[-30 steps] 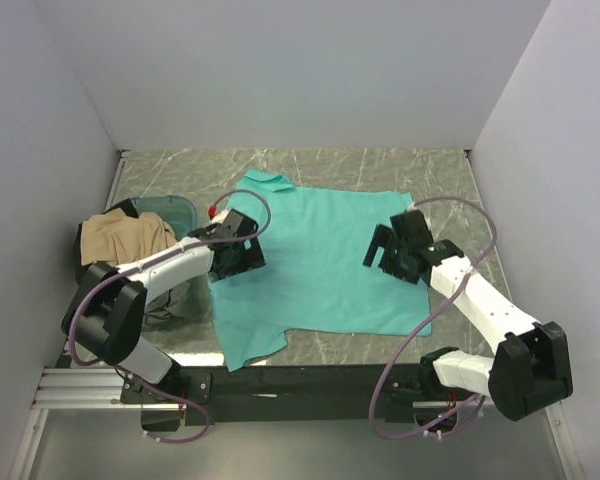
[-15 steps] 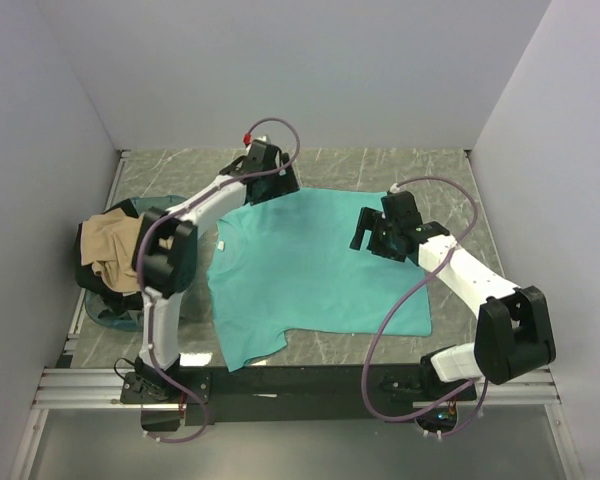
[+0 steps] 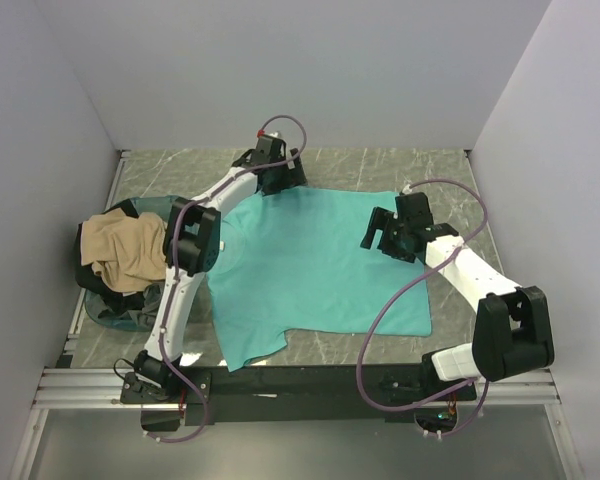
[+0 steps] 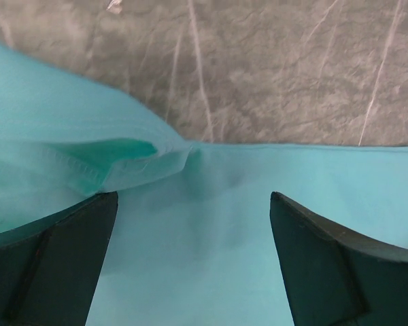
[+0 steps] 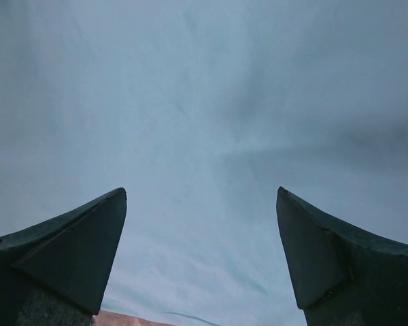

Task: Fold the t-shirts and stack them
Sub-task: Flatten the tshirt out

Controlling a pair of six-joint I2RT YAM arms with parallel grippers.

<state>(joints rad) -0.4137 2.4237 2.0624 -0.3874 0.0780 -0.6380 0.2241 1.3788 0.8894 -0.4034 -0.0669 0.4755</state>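
Observation:
A teal t-shirt (image 3: pixel 315 265) lies spread flat in the middle of the table. My left gripper (image 3: pixel 276 183) hovers open over its far left edge. In the left wrist view the open gripper (image 4: pixel 194 198) has teal cloth between its fingers, with a folded hem (image 4: pixel 126 157) just ahead. My right gripper (image 3: pixel 378 234) stands open above the shirt's far right part. Its wrist view is filled with teal cloth (image 5: pixel 204 102), and the gripper (image 5: pixel 200 195) holds nothing. A tan t-shirt (image 3: pixel 128 250) is heaped at the left on dark cloth (image 3: pixel 92 278).
A translucent bluish tub (image 3: pixel 130 312) at the left edge holds the heap of shirts. Grey marble table (image 3: pixel 380 165) shows beyond the shirt's far edge and in the left wrist view (image 4: pixel 279 68). Walls close in on three sides.
My left arm has swung from the shirt's left side up to its far edge near the far sleeve. The right gripper has shifted slightly toward the far right. Both stayed open.

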